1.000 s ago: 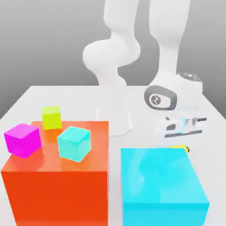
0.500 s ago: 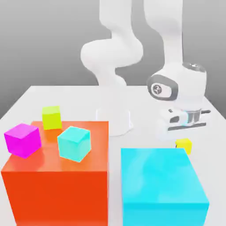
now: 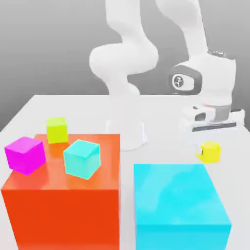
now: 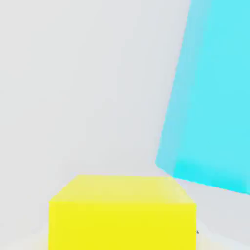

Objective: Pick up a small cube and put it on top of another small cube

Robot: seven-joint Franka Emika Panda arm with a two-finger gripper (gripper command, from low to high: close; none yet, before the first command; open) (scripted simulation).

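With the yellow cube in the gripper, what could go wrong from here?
1. The gripper holds the yellow cube close to the big cyan block; a low sideways carry may clip its top edge.
2. The lime cube, a likely target, sits on the orange block, which also bears the magenta cube and small cyan cube; passing low could knock them.

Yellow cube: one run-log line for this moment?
phase: lift | gripper: shut on yellow cube | cube: off table, behind big cyan block | stack: not yet done
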